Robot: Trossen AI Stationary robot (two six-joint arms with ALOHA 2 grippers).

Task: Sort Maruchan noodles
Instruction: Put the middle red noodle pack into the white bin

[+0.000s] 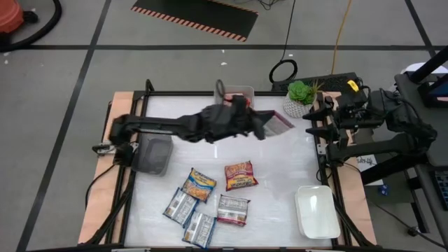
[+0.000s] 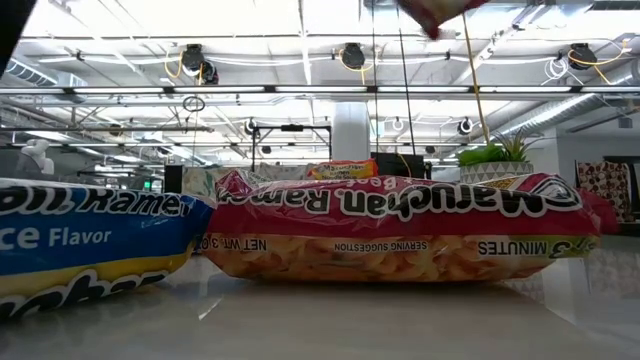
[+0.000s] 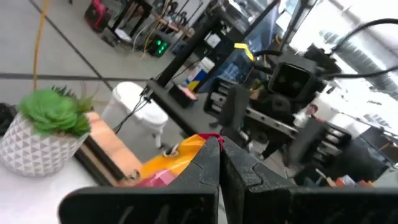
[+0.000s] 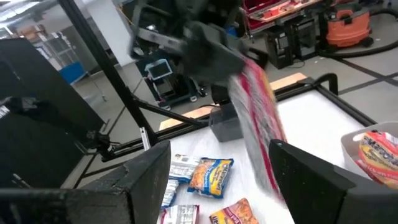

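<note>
Item: maroon noodle packet (image 1: 280,123), pinched in my closed left gripper (image 1: 262,127) above the desk (image 1: 280,175). My right gripper (image 4: 221,180) waits off the desk's edge, fingers apart

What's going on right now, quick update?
Left gripper shut on red noodle packet, held above the table. Right gripper open, parked at the side. Five packets still loose. Nothing blocking.

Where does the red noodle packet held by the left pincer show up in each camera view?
High view: the red plastic noodle packet hangs from the shut left pincer, upper centre, beside the potted green plant.
Low view: only its tip at the top edge.
Left wrist view: orange-red, behind the fingers.
Right wrist view: edge-on, centre.
Shared landmark: the potted green plant, seen in the high, low and left wrist views.
</note>
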